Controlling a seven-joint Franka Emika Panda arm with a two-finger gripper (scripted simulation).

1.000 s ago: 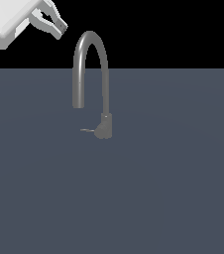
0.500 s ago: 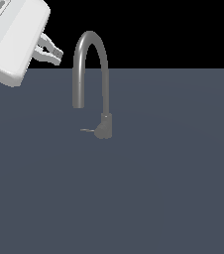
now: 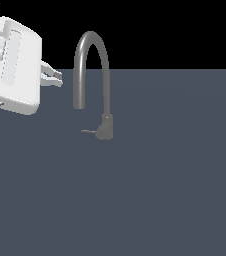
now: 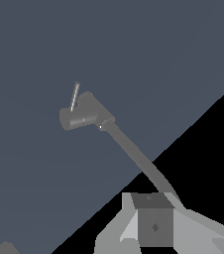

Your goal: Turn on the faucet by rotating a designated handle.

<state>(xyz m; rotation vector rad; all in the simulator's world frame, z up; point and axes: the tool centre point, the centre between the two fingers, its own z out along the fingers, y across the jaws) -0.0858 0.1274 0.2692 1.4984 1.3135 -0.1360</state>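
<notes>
handle (image 3: pixel 88 131) juts sideways from the faucet (image 3: pixel 105 126) base toward the exterior view's left, low over the table (image 3: pixel 175 190); in the wrist view it shows as a thin lever (image 4: pixel 75 96) off the base. the step in hand looks like the approach: the gripper (image 3: pixel 54 78) hangs well above and to the left of the handle, beside the spout's open end, touching nothing. to do it well, i would drop clear of the spout, come in at the lever's tip, and push it round the base axis. the jaws look slightly parted and hold nothing. count: one faucet, one handle, one gripper.
</notes>
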